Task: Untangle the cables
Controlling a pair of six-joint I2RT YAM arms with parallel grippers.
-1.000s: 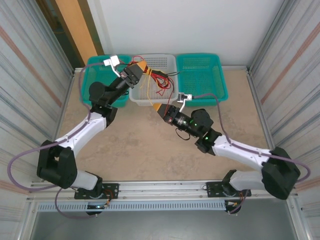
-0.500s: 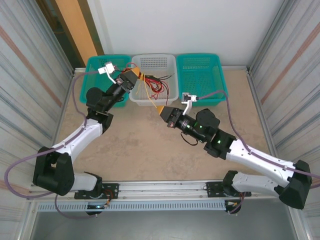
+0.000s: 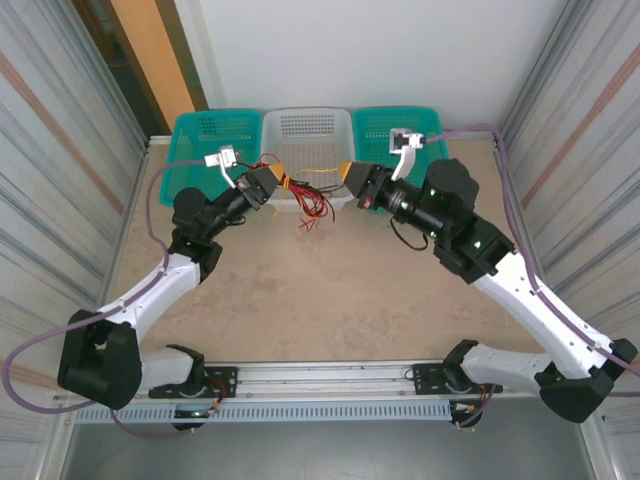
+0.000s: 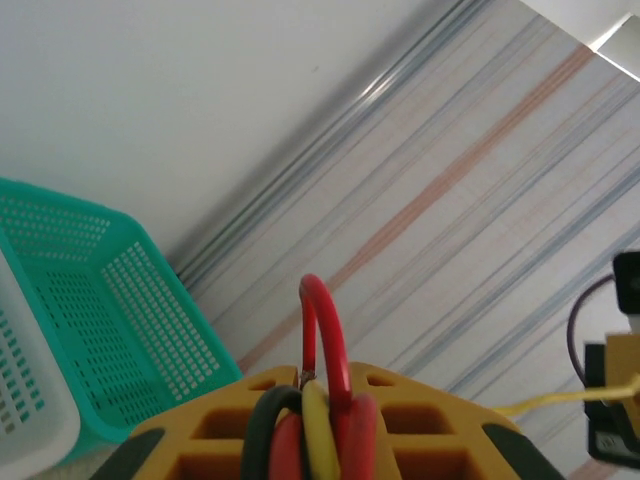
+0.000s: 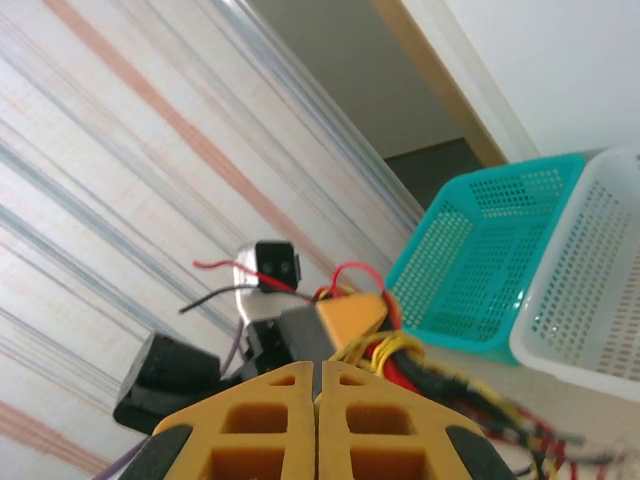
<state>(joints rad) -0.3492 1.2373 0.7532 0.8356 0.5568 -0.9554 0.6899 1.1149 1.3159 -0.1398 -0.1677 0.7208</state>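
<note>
free: table (image 3: pixel 320 300) middle and near half wide open | blocked: cables (image 3: pixel 312 203) strung between left gripper (image 3: pixel 283 181) and right gripper (image 3: pixel 346 171), just in front of white basket (image 3: pixel 308 130) | far edge: teal baskets (image 3: pixel 203 128) flank it | sides: walls (image 3: pixel 60 150) hem everything in

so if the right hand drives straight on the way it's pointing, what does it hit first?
Likely the cables strung just ahead of the right hand, then the left hand facing it, which grips the same bundle. Depth is hard to judge from the wrist view.
</note>
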